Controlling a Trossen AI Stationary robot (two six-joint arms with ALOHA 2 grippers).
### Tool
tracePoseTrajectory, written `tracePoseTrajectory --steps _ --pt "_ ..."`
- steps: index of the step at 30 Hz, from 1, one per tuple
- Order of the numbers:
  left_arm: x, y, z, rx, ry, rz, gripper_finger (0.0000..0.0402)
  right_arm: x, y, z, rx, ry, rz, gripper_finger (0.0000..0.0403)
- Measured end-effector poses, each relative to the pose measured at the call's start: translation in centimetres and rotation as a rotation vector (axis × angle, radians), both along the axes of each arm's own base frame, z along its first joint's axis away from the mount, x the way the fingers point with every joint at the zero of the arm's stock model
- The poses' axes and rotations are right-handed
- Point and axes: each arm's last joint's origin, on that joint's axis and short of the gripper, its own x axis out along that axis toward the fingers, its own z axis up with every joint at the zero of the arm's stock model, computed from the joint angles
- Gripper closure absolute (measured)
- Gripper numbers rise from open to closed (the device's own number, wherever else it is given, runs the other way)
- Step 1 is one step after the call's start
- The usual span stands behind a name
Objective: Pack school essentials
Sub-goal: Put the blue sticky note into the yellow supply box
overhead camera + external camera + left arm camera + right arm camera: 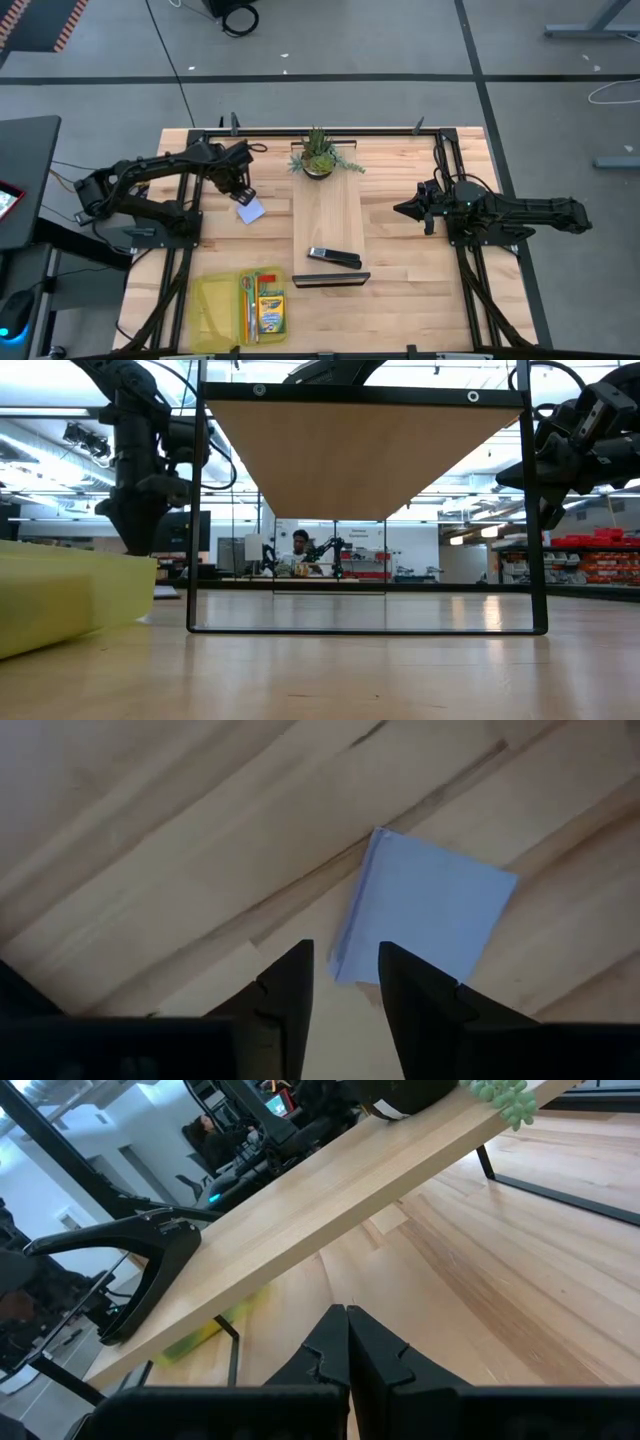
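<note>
Wooden slats cover the table seen from above, with a raised shelf board in the middle. The left gripper hangs just above the pale blue-white note pad, which lies flat on the wood; well off toward the table's near edge sits the yellow case holding the crayon box and scissors. The right gripper waits beyond the shelf.

Level with the tabletop, the pad shows as a thin pale strip.

Past the left wrist, the fingers stand slightly parted, empty, with the pad's corner just ahead of the gap. A good grasp likely means widening a little, sliding one finger under that edge, then closing gently so the thin pad does not skid.

Past the right wrist, the right gripper's fingers are pressed together, holding nothing.
</note>
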Motion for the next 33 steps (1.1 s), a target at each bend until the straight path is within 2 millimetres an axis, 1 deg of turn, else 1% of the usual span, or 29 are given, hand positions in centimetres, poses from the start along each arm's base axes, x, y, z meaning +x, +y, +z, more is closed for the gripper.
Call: tracePoseTrajectory --steps 6,10,13,23,27,33 --pt "-0.9 1.2 0.6 -0.049 -0.102 0.034 0.0261 0.0 0.0 0.0 0.0 0.0 0.0 0.0397" --pt "-1.9 1.8 0.9 -0.051 -0.112 0.058 0.0248 0.0 0.0 0.0 0.0 0.0 0.0 0.0397" --pt "-2.3 2.0 0.8 -0.07 -0.097 0.054 0.0244 0.0 0.0 0.0 0.0 0.0 0.0 0.0397" --pt "-2.4 1.9 0.8 -0.109 -0.116 0.042 0.0263 0.0 0.0 0.0 0.0 0.0 0.0 0.0397" --pt "-2.4 2.1 0.7 -0.117 -0.112 0.072 0.0257 0.0 0.0 0.0 0.0 0.0 0.0 0.0397" --pt "-1.4 2.3 -1.1 -0.182 -0.037 0.064 0.0238 0.0 0.0 0.0 0.0 0.0 0.0 0.0397"
